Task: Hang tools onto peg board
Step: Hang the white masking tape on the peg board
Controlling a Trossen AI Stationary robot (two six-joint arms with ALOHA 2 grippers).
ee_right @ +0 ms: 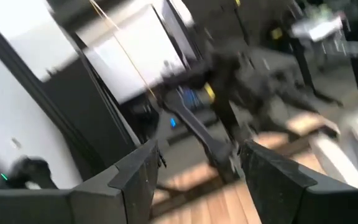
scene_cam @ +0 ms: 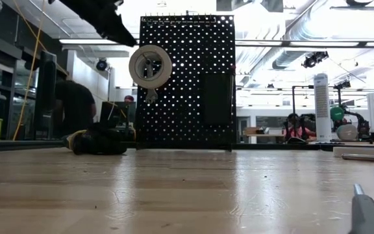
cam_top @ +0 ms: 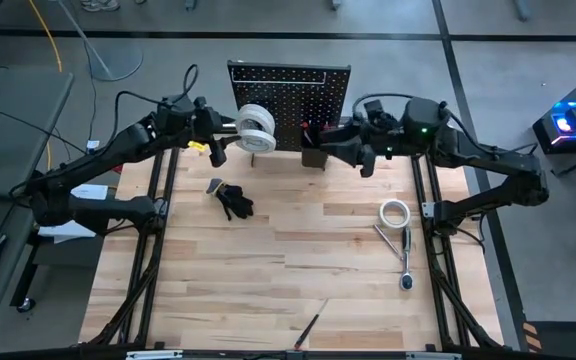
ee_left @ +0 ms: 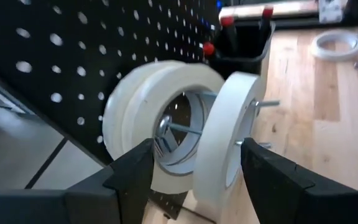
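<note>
The black peg board (cam_top: 288, 95) stands upright at the table's far edge, with a small black bin (cam_top: 313, 156) on its front. White tape rolls (ee_left: 166, 134) hang by their holes on a metal peg (ee_left: 263, 104). The outermost roll (ee_left: 229, 140) is tilted. My left gripper (ee_left: 196, 149) is open just in front of the rolls, a finger on either side, and I see no touch. My right gripper (ee_right: 199, 152) is open and holds nothing. In the high view it hovers by the bin (cam_top: 320, 148). Red-topped screwdrivers (ee_left: 229, 22) stand in the bin (ee_left: 244, 46).
On the table lie a dark bundle (cam_top: 234, 201) at the left, a white tape roll (cam_top: 395, 212) and a silver ratchet (cam_top: 405, 258) at the right, and a slim screwdriver (cam_top: 309, 326) near the front edge. People sit in the room beyond the board.
</note>
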